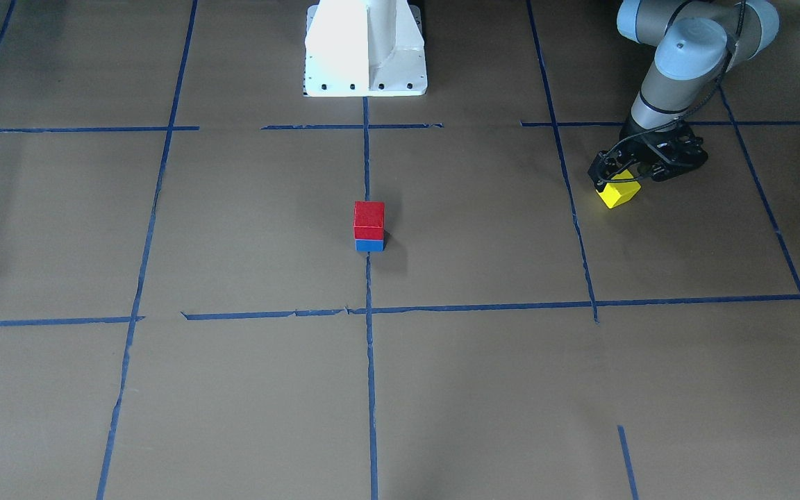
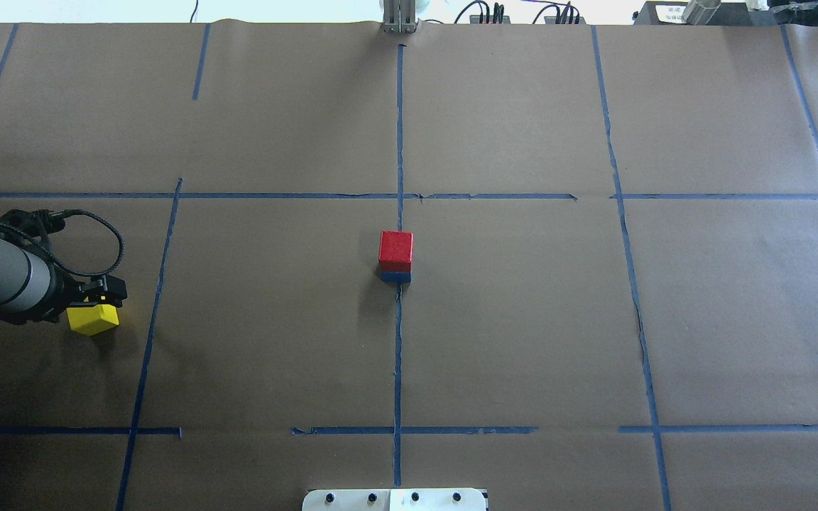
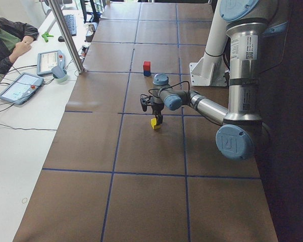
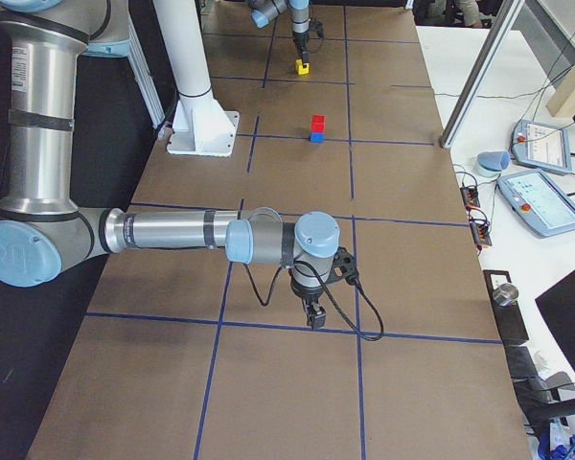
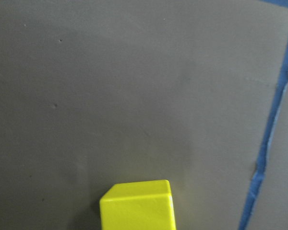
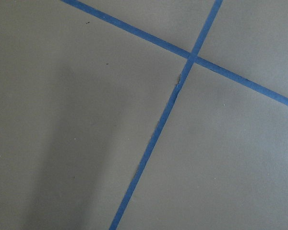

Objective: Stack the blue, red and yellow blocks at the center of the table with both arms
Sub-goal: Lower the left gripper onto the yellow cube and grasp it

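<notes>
One yellow block [image 1: 620,194], askew to the tape grid [image 1: 565,180], sits under open left claw [image 1: 615,185]; right claw [image 4: 313,316]: cannot tell.

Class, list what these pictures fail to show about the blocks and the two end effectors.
Left end effector: fingers partly hidden behind its own body, overhead and front views; grip on yellow block unclear.
Right end effector: seen only in right side view, too small to judge.
Blue block: mostly covered by red block, overhead view.

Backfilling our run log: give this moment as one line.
stack: red block on blue block at center | left pincer: open over yellow block, away from stack | right pincer: state unclear
</notes>
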### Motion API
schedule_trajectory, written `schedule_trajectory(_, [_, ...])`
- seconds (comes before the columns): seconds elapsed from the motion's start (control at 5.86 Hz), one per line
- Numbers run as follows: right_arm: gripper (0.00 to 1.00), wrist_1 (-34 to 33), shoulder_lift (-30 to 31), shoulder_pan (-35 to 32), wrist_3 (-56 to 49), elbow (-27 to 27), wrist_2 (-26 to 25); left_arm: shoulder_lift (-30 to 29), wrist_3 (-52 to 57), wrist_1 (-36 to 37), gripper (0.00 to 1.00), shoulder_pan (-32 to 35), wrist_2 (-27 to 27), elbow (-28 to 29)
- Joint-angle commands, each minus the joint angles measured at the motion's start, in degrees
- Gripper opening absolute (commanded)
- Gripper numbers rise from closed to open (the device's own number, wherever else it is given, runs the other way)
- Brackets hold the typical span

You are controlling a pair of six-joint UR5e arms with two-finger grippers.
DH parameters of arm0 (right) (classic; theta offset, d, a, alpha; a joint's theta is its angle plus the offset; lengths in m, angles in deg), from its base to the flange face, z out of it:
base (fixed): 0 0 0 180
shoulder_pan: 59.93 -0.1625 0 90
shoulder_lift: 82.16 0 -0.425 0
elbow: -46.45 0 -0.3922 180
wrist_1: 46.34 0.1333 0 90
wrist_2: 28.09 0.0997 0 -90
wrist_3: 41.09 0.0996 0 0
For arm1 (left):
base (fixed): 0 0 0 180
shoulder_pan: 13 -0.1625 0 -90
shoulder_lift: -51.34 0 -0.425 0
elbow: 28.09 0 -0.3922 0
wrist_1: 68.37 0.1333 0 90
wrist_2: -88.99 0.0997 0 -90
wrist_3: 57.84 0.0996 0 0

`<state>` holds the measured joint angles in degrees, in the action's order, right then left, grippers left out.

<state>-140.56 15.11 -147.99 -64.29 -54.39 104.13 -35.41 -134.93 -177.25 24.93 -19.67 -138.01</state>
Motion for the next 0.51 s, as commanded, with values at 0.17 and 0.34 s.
schedule_trajectory(0.17, [1.0, 0.0, 0.0, 0.0, 0.0, -0.1, 0.1, -0.2, 0.0, -3.2, 0.47, -0.3, -0.1, 3.3])
schedule_trajectory(0.34, [1.0, 0.0, 0.0, 0.0, 0.0, -0.1, 0.0, -0.2, 0.2, -3.0, 0.11, -0.3, -0.7, 3.3])
